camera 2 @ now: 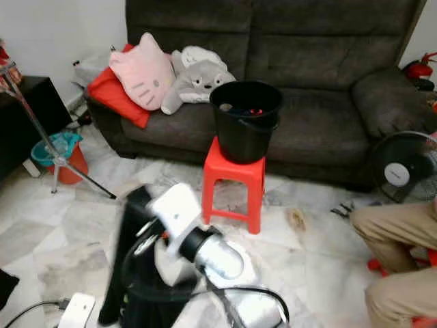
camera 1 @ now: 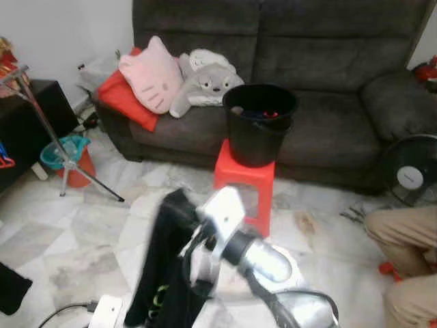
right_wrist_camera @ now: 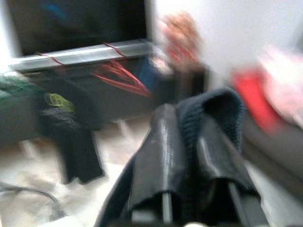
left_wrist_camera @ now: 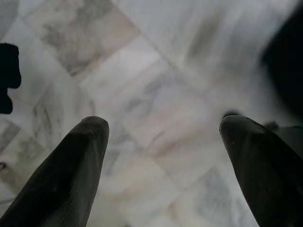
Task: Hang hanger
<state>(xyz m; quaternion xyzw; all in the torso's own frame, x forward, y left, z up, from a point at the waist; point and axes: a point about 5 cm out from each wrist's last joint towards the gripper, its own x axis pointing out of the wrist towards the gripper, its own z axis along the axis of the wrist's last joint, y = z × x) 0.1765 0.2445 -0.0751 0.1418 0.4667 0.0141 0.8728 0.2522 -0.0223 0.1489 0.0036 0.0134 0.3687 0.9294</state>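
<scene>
My right gripper is shut on the collar of a black garment. I hold it up low in front of me, and the black garment hangs down toward the marble floor. The picture is blurred, and I cannot make out a hanger inside the cloth. Beyond the fingers, the right wrist view shows a silver rail with red hangers and a dark garment hanging under it. My left gripper is open above bare marble tiles, nothing between its fingers.
A black bucket stands on a red stool before a dark sofa with plush pillows. A tripod stand and teal tub are at left. A fan and a person's legs are at right. The camera mount of my left gripper is near me.
</scene>
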